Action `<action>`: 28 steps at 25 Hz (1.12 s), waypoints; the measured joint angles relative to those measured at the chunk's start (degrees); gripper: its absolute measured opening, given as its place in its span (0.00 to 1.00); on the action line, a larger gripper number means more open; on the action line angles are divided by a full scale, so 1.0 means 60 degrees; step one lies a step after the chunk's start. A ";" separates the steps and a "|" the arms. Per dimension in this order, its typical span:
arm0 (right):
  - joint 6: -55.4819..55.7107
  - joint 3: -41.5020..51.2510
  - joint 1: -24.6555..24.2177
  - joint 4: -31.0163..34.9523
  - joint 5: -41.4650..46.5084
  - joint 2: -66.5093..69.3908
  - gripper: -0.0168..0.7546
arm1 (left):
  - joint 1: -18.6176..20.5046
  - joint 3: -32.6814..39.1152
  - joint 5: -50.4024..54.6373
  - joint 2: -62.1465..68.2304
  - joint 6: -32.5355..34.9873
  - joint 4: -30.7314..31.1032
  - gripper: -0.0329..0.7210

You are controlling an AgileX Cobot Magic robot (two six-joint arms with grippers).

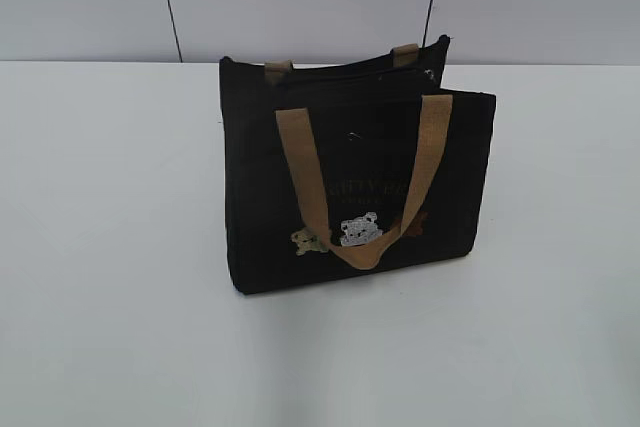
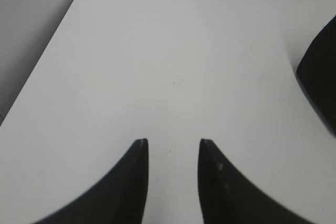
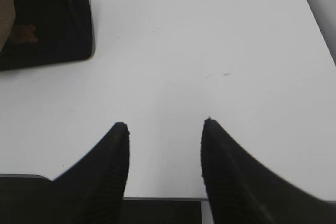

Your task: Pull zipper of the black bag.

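The black bag (image 1: 355, 182) stands upright in the middle of the white counter (image 1: 110, 247), one tan handle (image 1: 362, 187) flopped down over its front, the little bear patches (image 1: 345, 230) peeking out beside it. Nothing's been touched, by the look of it: neither arm shows up in the exterior view at all. The left gripper (image 2: 172, 142) hovers over bare counter with its jaws apart, empty, the bag only a dark sliver at the right edge of its camera. The right gripper (image 3: 164, 124) is the same story: jaws spread, nothing between them, the bag's lower corner up at the top left of its view, well apart from the fingers. So I'd judge the whole job lies ahead: reach in, steady the bag, find the pull, draw it along. And that pull is the tricky bit. The top opening is black on black, and I can't make out whether the zipper is open or closed. There's a small glint near the back right corner (image 1: 431, 73), maybe the tab, too small to say.
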 joint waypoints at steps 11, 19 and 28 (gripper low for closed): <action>0.0008 0.0000 0.0000 0.0000 0.0000 0.0000 0.47 | 0.0000 0.0000 0.0000 0.0000 0.0000 0.0011 0.80; -0.0075 0.0000 0.0000 -0.0022 0.0000 0.0000 0.66 | 0.0000 0.0000 0.0000 0.0000 0.0000 0.0020 0.91; -0.0259 0.0000 0.0000 -0.0022 0.0000 0.0000 0.81 | 0.0000 0.0000 0.0000 0.0000 0.0000 0.0020 0.83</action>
